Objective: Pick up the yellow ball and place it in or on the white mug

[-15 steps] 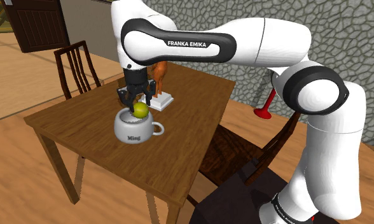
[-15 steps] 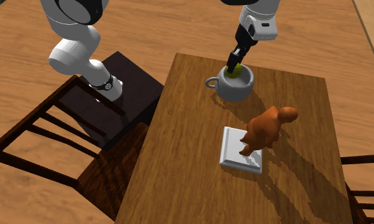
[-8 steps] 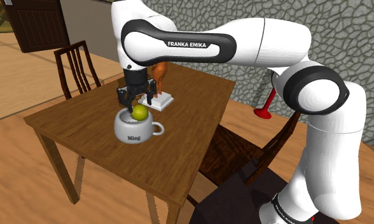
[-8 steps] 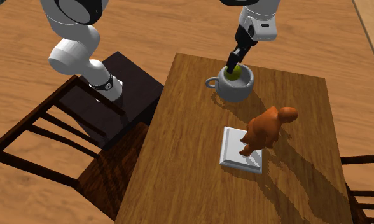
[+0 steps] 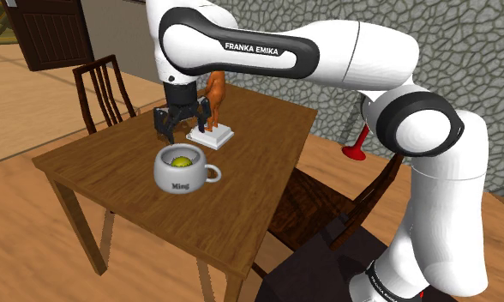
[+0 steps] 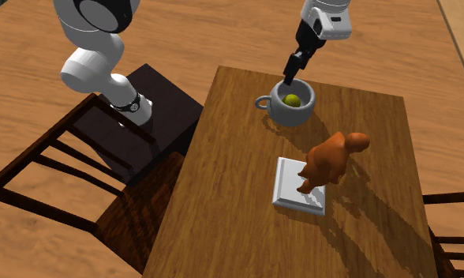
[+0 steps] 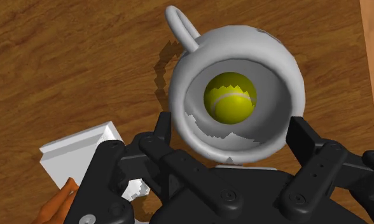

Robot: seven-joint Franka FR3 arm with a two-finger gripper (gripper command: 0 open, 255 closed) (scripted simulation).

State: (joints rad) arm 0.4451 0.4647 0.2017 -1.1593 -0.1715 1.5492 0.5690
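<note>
The yellow ball [image 5: 181, 160] [image 6: 292, 100] [image 7: 229, 97], marked like a tennis ball, lies inside the white mug [image 5: 174, 176] [image 6: 289, 114] [image 7: 183, 76] on the wooden table. The mug stands upright with its handle to one side. My black gripper [image 5: 178, 126] [image 6: 292, 69] [image 7: 230, 143] hangs open just above the mug, clear of its rim, with nothing between the fingers. In the wrist view the two fingers stand wide apart on either side of the mug's rim.
An orange-brown animal figure [image 5: 213, 94] [image 6: 331, 160] stands on a white block [image 5: 211, 134] [image 6: 300, 185] just behind the mug. Dark wooden chairs [image 5: 103, 89] [image 6: 72, 170] stand around the table [image 5: 242, 180]. A red object [image 5: 357, 144] sits on the floor by the stone wall.
The fingers opened and let go of the ball, which dropped into the mug. The gripper then rose a little above the rim.
</note>
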